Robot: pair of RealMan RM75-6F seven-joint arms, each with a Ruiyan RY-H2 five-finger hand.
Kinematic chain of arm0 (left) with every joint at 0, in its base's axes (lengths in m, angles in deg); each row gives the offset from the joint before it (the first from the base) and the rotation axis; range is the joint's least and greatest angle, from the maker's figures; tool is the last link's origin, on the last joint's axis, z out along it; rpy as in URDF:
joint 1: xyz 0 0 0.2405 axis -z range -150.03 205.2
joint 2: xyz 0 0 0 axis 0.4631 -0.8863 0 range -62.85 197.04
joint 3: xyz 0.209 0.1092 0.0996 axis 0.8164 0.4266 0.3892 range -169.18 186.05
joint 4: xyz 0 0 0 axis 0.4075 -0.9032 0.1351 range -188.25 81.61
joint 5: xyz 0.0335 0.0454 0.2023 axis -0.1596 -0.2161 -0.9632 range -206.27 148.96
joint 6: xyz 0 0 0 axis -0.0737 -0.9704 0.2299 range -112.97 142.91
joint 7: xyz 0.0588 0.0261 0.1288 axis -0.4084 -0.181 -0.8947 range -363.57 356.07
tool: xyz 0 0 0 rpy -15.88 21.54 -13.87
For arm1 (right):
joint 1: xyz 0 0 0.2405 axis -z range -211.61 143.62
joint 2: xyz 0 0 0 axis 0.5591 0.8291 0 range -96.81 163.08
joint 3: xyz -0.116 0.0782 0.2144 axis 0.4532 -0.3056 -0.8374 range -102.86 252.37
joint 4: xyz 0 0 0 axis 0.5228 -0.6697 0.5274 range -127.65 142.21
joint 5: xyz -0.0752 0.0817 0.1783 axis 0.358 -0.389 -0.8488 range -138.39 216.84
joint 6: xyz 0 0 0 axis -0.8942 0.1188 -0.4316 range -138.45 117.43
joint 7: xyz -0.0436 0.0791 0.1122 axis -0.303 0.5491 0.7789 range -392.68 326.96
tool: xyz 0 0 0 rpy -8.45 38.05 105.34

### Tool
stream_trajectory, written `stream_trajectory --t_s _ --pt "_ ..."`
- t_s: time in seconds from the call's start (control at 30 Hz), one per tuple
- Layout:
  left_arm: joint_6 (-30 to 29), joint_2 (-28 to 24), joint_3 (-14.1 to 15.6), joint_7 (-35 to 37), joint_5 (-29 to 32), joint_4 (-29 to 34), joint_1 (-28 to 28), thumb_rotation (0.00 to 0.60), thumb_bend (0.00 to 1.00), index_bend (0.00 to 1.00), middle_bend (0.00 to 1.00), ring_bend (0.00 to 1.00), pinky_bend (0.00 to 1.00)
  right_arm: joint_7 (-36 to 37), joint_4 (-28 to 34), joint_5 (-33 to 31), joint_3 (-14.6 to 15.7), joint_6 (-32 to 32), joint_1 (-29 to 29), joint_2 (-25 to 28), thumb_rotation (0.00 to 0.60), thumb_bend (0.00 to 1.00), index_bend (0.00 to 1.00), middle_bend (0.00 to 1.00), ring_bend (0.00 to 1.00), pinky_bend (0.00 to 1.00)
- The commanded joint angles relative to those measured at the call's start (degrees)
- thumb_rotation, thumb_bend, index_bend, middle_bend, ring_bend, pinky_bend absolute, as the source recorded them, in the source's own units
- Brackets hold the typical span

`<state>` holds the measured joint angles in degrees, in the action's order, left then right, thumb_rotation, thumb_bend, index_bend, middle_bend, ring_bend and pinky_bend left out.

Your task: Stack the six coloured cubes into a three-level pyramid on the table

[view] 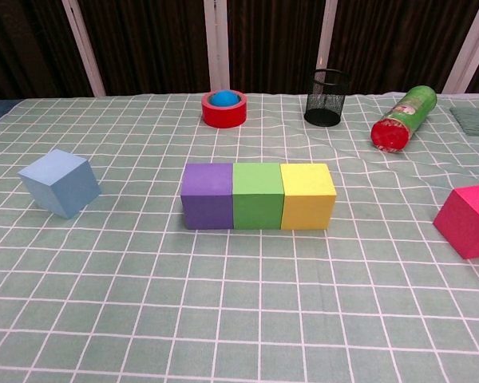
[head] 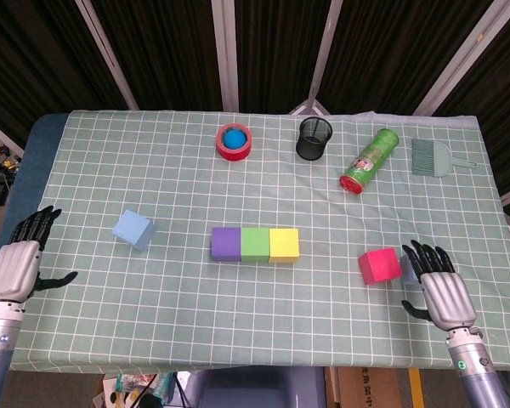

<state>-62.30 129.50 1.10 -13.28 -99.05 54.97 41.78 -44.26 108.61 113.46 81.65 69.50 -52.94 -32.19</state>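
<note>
A purple cube (head: pixel 226 243), a green cube (head: pixel 255 244) and a yellow cube (head: pixel 284 244) stand touching in a row at the table's middle; the chest view shows the same purple (view: pixel 207 195), green (view: pixel 258 195) and yellow (view: pixel 307 195) row. A light blue cube (head: pixel 134 229) (view: pixel 60 182) sits tilted to the left. A red cube (head: pixel 379 265) (view: pixel 469 219) lies to the right, with a grey-blue cube (head: pixel 407 268) just to the right of it, partly hidden by my right hand (head: pixel 438 285). That hand is open, fingers spread beside the grey-blue cube. My left hand (head: pixel 21 259) hangs open at the table's left edge.
Along the far side are a red tape roll (head: pixel 235 141) with a blue ball inside, a black mesh cup (head: pixel 314 138), a green can (head: pixel 370 160) lying on its side and a grey brush (head: pixel 433 157). A green checked cloth (head: pixel 153 323) covers the table.
</note>
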Motion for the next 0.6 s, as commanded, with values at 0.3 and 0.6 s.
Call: stream_trajectory --t_s 0.3,0.6 --pt "-0.56 -1.53 -1.07 0.88 0.8 1.04 -0.22 0.6 0.1 0.0 0.0 0.0 0.06 -1.7 0.4 -0.16 -2.53 -5.88 -1.33 -0.97 0.6 0.24 0.0 0.03 0.0 0.0" --pt "-0.27 -2.16 -1.5 1.65 1.65 0.88 -0.26 0.6 0.1 0.0 0.0 0.0 0.06 -6.37 -2.42 -5.88 -5.94 -13.3 -4.82 -3.45 0.6 0.24 0.0 0.09 0.03 0.0"
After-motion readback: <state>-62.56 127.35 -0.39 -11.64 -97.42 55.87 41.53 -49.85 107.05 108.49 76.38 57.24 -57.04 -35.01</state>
